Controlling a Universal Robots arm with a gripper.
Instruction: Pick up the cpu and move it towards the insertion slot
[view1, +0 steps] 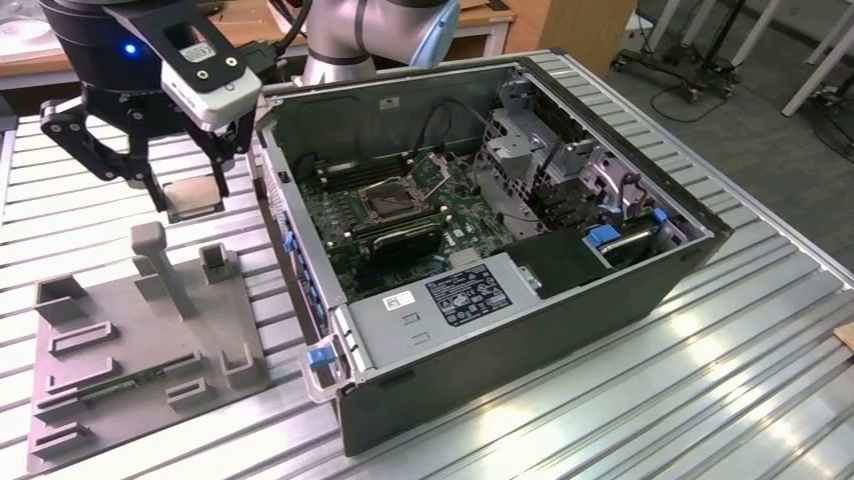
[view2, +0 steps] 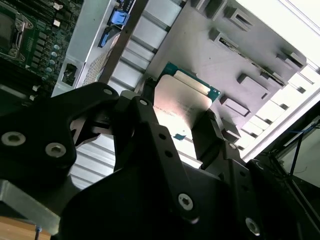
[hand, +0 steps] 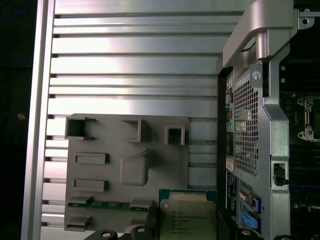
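My gripper (view1: 200, 197) is shut on the cpu (view1: 198, 196), a small flat square chip with a silvery top and green edge. It hangs above the slatted table, between the grey tray and the open computer case, on the exterior view's left. In both wrist views the cpu (view2: 184, 97) (hand: 189, 216) sits between the black fingers (view2: 212, 131). The insertion slot (view1: 396, 201), a square socket with a dark centre and metal frame, lies on the green motherboard inside the case, off to the exterior view's right of the gripper. The slot also shows at picture edges (view2: 10, 24) (hand: 307, 119).
The open computer case (view1: 561, 300) has a tall side wall (view1: 283, 230) between the gripper and the motherboard. A grey plastic tray (view1: 127, 345) with raised posts holds a thin green memory stick (view1: 127, 385). The slatted metal table (view1: 747, 380) carries everything.
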